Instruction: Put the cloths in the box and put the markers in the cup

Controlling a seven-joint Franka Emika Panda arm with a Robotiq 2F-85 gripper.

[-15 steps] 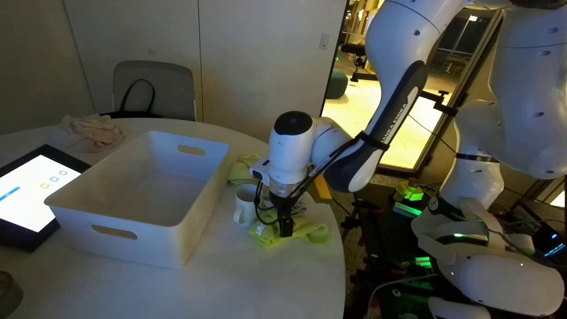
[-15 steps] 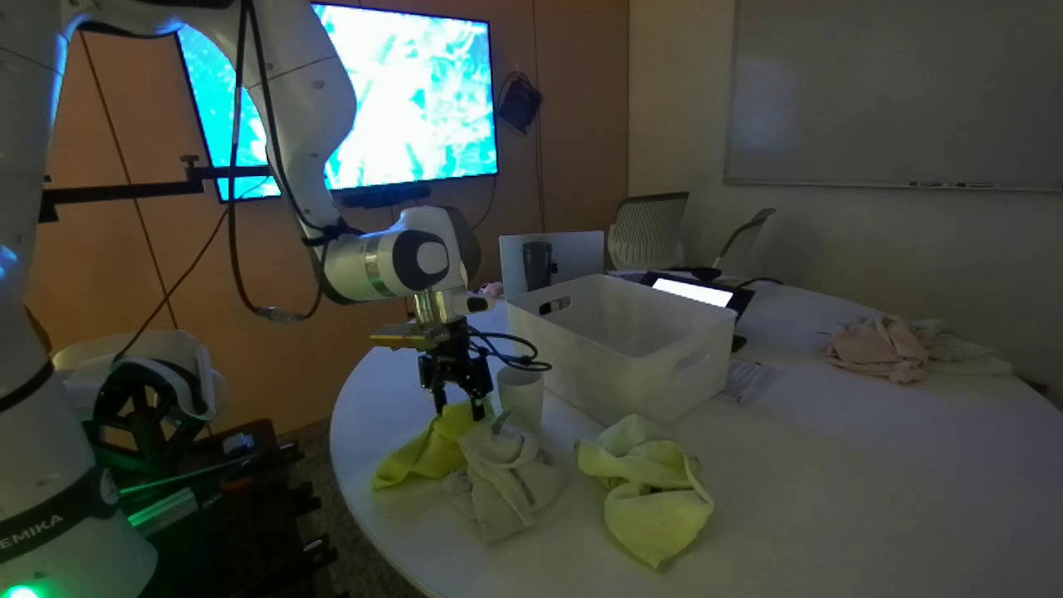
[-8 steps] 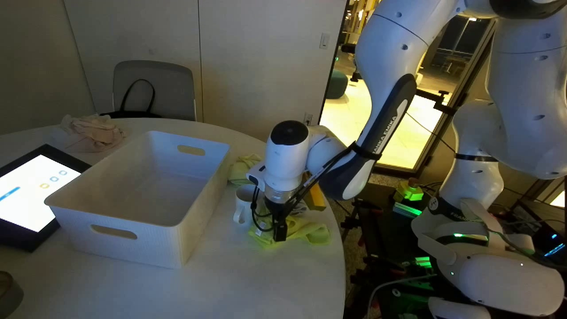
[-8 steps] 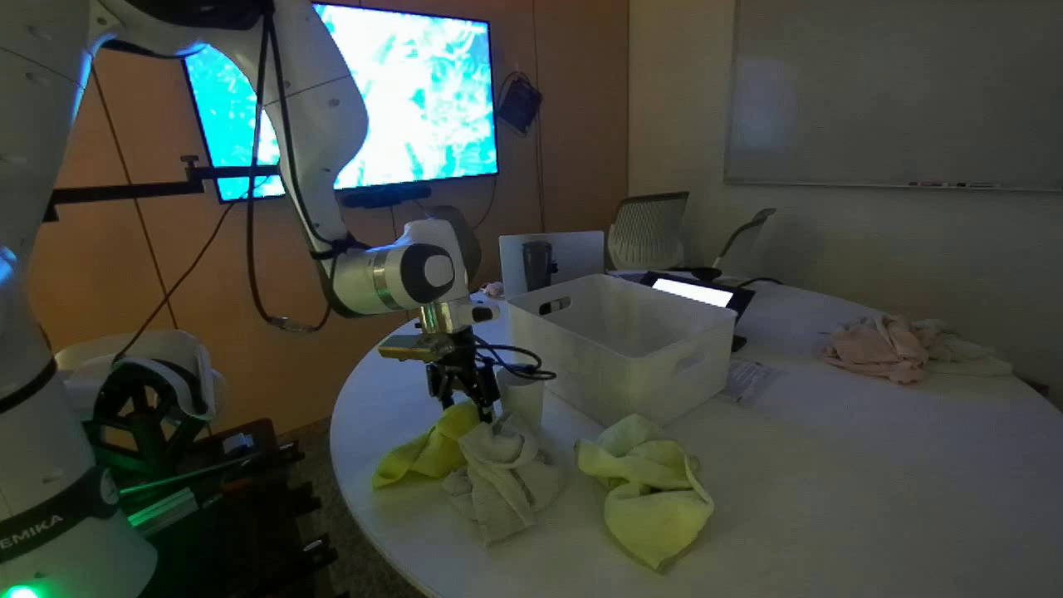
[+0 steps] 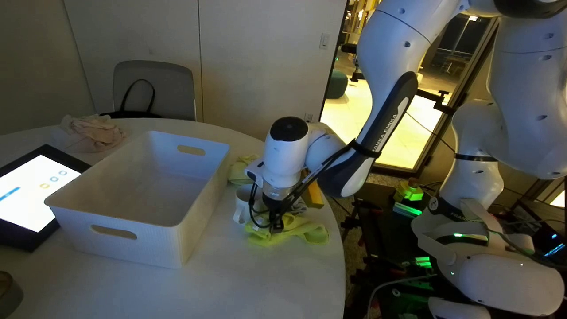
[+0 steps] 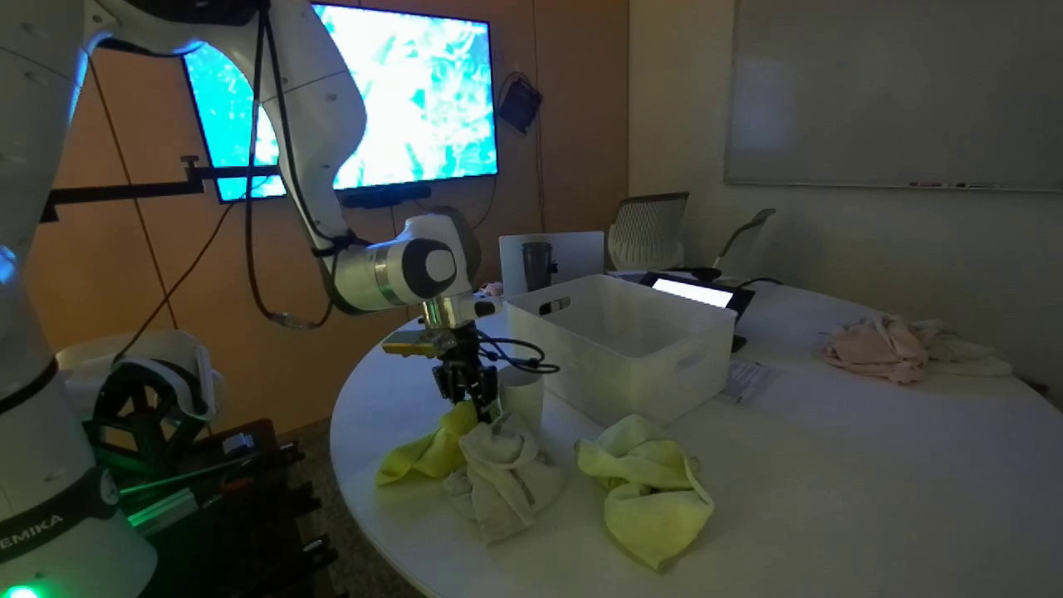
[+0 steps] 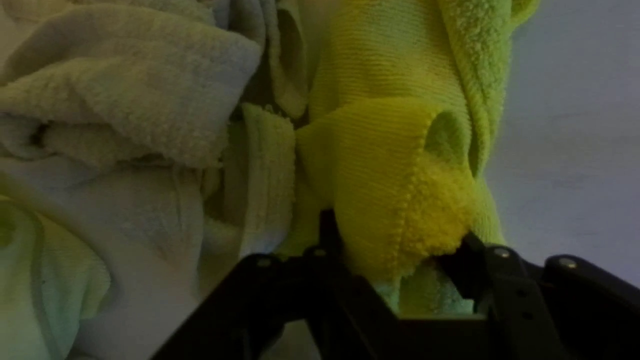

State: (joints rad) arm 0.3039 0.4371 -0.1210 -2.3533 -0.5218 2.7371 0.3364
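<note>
A yellow-green cloth [image 7: 400, 140] lies bunched near the table edge, and my gripper [image 7: 398, 227] is closing on a fold of it, its fingers around the fabric in the wrist view. Beside it rests a grey-white cloth [image 6: 507, 482]. Another yellow-green cloth [image 6: 656, 507] lies apart, and shows next to the box in an exterior view [image 5: 239, 170]. The white cup [image 6: 521, 399] stands upright right behind my gripper, its handle visible in an exterior view. Beyond the cup is the white box [image 5: 133, 246], with tall walls. The markers are on the whiteboard's ledge, beyond the table.
A lit tablet [image 5: 35, 190] stands on the far side of the box. Pinkish fabric [image 6: 880, 349] lies further along the table. A tape roll [image 5: 9, 290] sits at one side. The table's rounded edge [image 5: 343, 266] runs close to the cloth between my fingers.
My gripper has come down and slightly toward the cup, then risen a touch. Its fingers are closing from wide onto the yellow-green cloth, which has shifted slightly.
</note>
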